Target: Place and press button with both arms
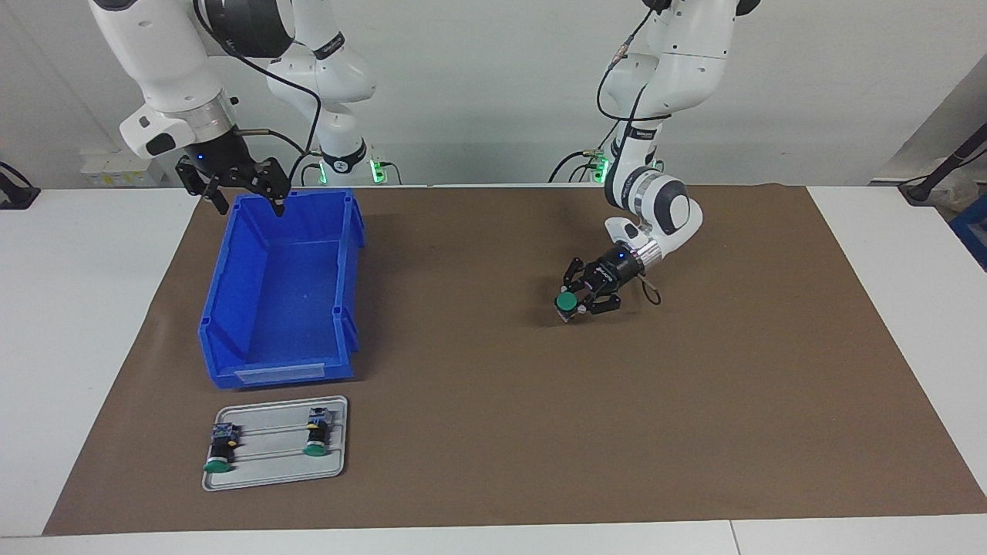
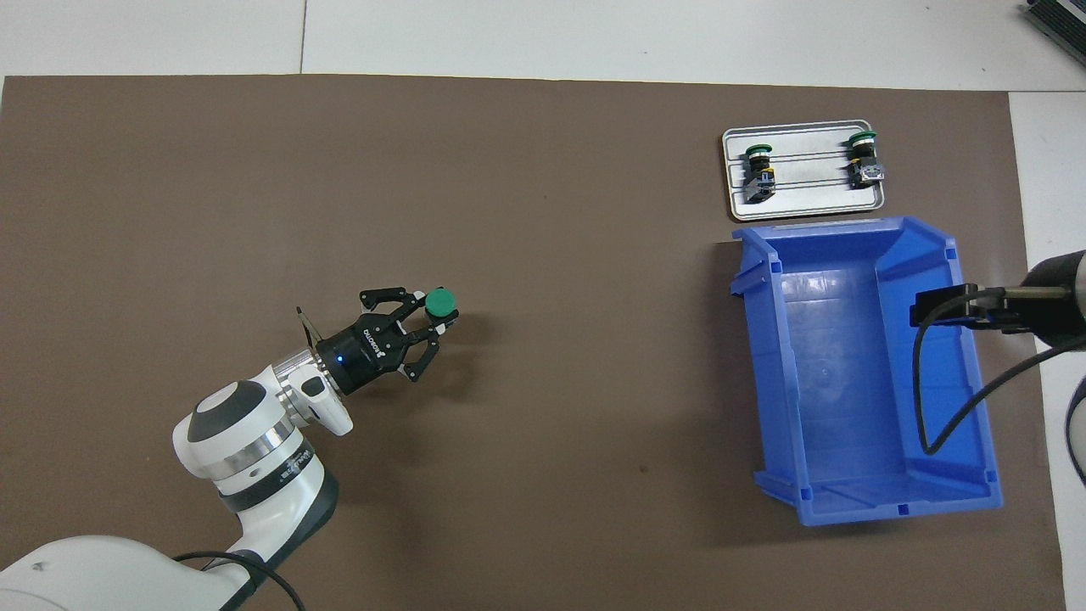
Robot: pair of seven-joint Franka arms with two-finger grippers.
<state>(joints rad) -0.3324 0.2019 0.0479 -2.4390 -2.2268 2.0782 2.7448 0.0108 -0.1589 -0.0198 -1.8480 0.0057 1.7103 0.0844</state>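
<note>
Over the middle of the brown mat (image 1: 540,432), toward the left arm's end of the table (image 1: 887,254), the left pincer (image 1: 580,301) is lowered close to the mat surface, its fingers closed partway on the button (image 1: 565,301). The button's round green cap (image 2: 439,300) faces away from the wrist and shows clear of the fingertips in the overhead view; its body is clear of the mat. The left arm (image 1: 655,208) reaches down from its base with the wrist angled low. The right pincer (image 1: 245,186) hangs high above the blue bin (image 1: 231,308), its fingers spread wide apart with nothing between them; the right arm (image 1: 170,69) waits there. The bin stands at the right arm's end of the mat, its interior bare. Just beside the bin's end farther from the robots lies a small metal tray (image 1: 333,470) carrying two further push-buttons lying on their sides with green caps pointing away from the robots: one with a blue-patterned rear block (image 1: 220,449) nearer the table's edge, one with a yellow ring (image 1: 316,437) beside it. The tray and bin stand well apart from the held button.
</note>
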